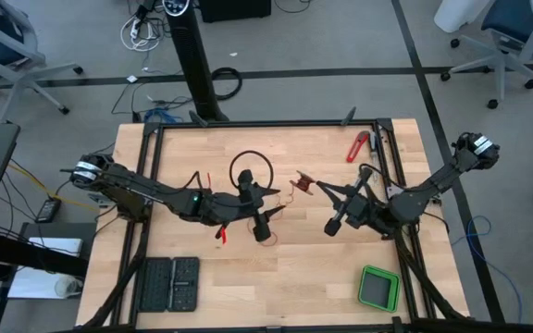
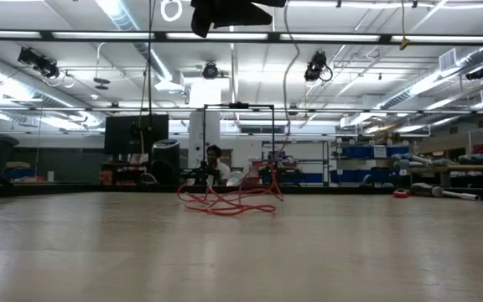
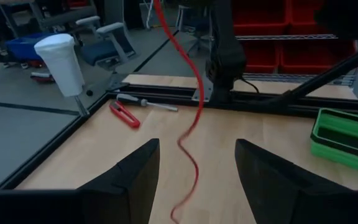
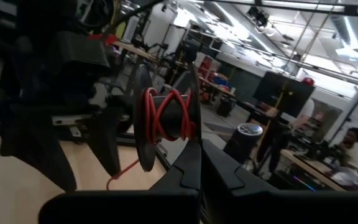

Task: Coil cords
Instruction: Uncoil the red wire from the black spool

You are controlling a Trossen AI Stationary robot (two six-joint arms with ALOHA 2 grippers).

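The cord is a very thin red wire. Part of it is wound on a small dark spool that my right gripper holds above the table's middle. From there the wire drops in a wavy line past the gap between the open fingers of my left gripper; I see no touch. Its loose remainder lies in a tangle on the tabletop. My right gripper is shut on the rim of one of the spool's dark flanges, pinched between its two fingers. The fingers come about level from the table's right side. The spool is lifted clear, its axis lying crosswise, with red wire turns around its core.
A black cable loop lies just beyond the left gripper. A red-handled tool lies at the far right, a green box at the near right, black trays at the near left. A person sits in the room beyond.
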